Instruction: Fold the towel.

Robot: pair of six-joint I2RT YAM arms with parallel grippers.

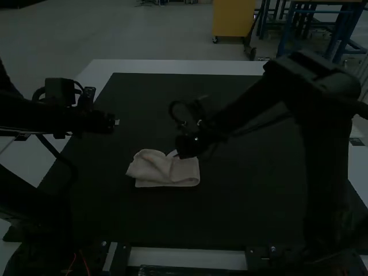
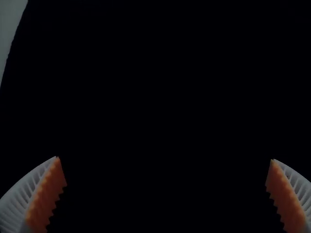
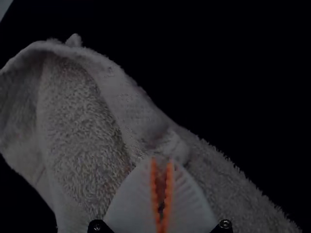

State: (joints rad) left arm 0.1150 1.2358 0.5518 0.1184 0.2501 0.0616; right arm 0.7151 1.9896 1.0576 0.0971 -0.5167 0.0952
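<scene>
You have a pale table with a dark mat over most of it, presumably to give the cloth a plain, steady surface to be folded on. The mat bears the towel directly.

The right arm stands at the high view's right and reaches across to the middle, which puts its gripper at the work. The left arm is at the view's left, out over the mat and well apart from the cloth; you probably want it there to leave room for the other.

Your towel lies near the middle of the mat, a little toward the left arm's side. It looks partly folded: the side toward the right arm is fairly flat, the other side rumpled, with a raised fold and a loose flap. That fold makes a shallow hollow, its rough inner face showing in the right wrist view.

The right gripper is at the towel's far edge, its fingers drawn together on a small pinch of cloth. An edge hold like this likely lets you draw a layer over or straighten it; pull too hard and you could drag the whole bundle askew.

The left gripper has its fingers wide apart with nothing between them, so you could bring it in to steady the rumpled side.
</scene>
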